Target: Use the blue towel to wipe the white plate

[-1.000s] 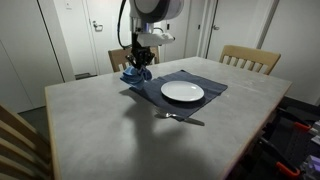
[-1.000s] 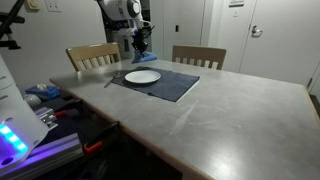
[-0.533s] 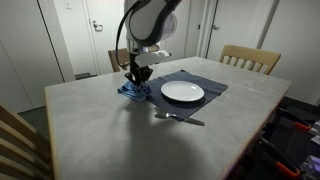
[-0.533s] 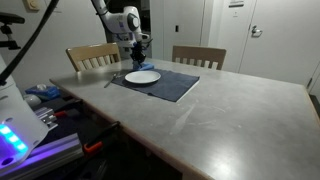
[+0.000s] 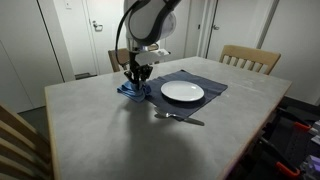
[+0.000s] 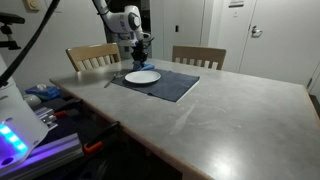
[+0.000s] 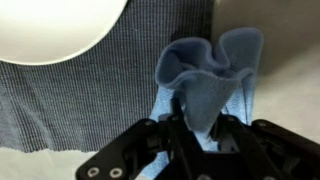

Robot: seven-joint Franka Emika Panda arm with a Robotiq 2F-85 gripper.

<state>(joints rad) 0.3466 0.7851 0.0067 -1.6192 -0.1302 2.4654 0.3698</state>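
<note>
The blue towel [image 7: 210, 80] is bunched up between my gripper's fingers [image 7: 198, 125]. In an exterior view the gripper [image 5: 135, 84] has the towel [image 5: 132, 90] low at the near left corner of the dark placemat [image 5: 205, 85], beside the white plate [image 5: 182, 92]. In an exterior view the gripper [image 6: 138, 57] stands just behind the plate [image 6: 142, 76]. The wrist view shows the plate's rim [image 7: 50, 30] at the upper left, apart from the towel, with the placemat [image 7: 70, 100] under both.
A metal fork or spoon [image 5: 180, 118] lies on the grey table [image 5: 100, 130] in front of the placemat. Wooden chairs [image 5: 250, 60] stand at the table's far side and a chair back [image 5: 15, 140] at the near left.
Over the last second the gripper came down with the towel from above the placemat's corner to the table surface. In the last half second the gripper began to open.
</note>
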